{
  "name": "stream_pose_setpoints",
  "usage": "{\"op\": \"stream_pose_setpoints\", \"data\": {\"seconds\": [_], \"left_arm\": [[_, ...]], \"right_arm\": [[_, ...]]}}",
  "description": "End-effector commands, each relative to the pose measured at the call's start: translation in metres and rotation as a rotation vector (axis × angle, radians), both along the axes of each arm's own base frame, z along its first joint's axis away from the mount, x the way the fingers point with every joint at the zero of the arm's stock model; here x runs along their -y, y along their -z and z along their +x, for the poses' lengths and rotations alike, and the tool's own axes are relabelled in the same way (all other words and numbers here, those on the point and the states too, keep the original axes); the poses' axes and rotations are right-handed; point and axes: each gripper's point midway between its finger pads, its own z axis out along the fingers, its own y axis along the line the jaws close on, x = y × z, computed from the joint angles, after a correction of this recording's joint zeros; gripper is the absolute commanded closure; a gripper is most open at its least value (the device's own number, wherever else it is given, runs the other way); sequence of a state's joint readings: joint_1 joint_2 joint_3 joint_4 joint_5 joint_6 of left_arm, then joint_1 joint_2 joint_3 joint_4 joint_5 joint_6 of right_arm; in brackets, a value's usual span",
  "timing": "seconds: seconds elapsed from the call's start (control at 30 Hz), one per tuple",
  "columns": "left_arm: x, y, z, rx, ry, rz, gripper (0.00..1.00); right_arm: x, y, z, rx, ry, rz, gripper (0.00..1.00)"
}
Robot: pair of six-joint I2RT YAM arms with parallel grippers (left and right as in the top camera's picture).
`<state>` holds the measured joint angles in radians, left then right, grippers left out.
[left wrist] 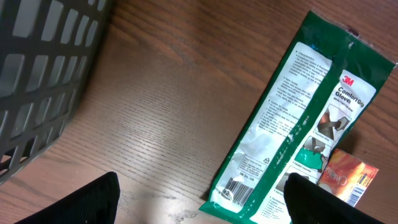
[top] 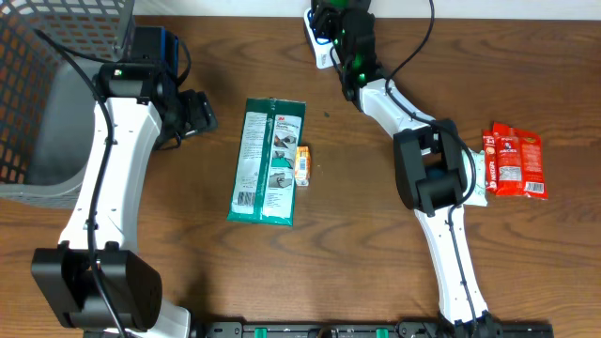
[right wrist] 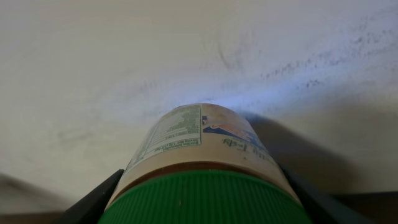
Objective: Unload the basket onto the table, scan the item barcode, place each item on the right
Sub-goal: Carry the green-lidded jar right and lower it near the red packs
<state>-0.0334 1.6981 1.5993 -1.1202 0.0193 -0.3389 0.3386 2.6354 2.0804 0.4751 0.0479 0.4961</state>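
At the top centre of the overhead view, the right jaws grip a green-lidded jar by its sides, its base facing a pale surface. The left jaws stand wide open and hold nothing, above the brown table in the upper left, beside a grey basket. A green glove packet lies mid-table, a small orange box touching its right edge. Red packets lie at the right.
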Motion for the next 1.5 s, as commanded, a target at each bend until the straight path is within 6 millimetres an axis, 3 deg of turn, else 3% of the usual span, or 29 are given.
{"op": "stream_pose_setpoints", "data": {"seconds": [0.0, 0.1, 0.17, 0.2, 0.3, 0.43, 0.57, 0.67, 0.8, 1.17, 1.47], "left_arm": [[-0.004, -0.006, -0.001, 0.014, -0.002, 0.013, 0.15], [-0.004, -0.006, -0.001, 0.014, -0.002, 0.013, 0.15], [-0.004, -0.006, -0.001, 0.014, -0.002, 0.013, 0.15], [-0.004, -0.006, -0.001, 0.014, -0.002, 0.013, 0.15], [-0.004, -0.006, -0.001, 0.014, -0.002, 0.013, 0.15], [-0.004, -0.006, -0.001, 0.014, -0.002, 0.013, 0.15], [-0.004, -0.006, -0.001, 0.014, -0.002, 0.013, 0.15], [-0.004, -0.006, -0.001, 0.014, -0.002, 0.013, 0.15], [-0.004, -0.006, -0.001, 0.014, -0.002, 0.013, 0.15], [-0.004, -0.006, -0.001, 0.014, -0.002, 0.013, 0.15], [-0.004, -0.006, -0.001, 0.014, -0.002, 0.013, 0.15]], "right_arm": [[0.000, -0.091, -0.009, 0.127, -0.024, -0.022, 0.99], [-0.004, -0.128, -0.026, 0.085, -0.083, -0.035, 0.97], [-0.006, -0.142, -0.039, 0.029, -0.126, -0.049, 0.98], [-0.003, -0.152, -0.056, -0.050, -0.155, -0.067, 0.99], [0.014, -0.161, -0.087, -0.198, -0.153, -0.103, 0.99], [0.045, -0.157, -0.136, -0.388, -0.155, -0.216, 0.99], [0.074, -0.137, -0.187, -0.586, -0.183, -0.347, 0.99], [0.098, -0.110, -0.219, -0.749, -0.188, -0.462, 0.99], [0.139, -0.077, -0.241, -0.934, -0.094, -0.553, 0.99], [0.233, 0.002, -0.237, -1.093, 0.103, -0.434, 0.99], [0.290, 0.072, -0.237, -1.081, 0.220, -0.366, 0.99]]}}
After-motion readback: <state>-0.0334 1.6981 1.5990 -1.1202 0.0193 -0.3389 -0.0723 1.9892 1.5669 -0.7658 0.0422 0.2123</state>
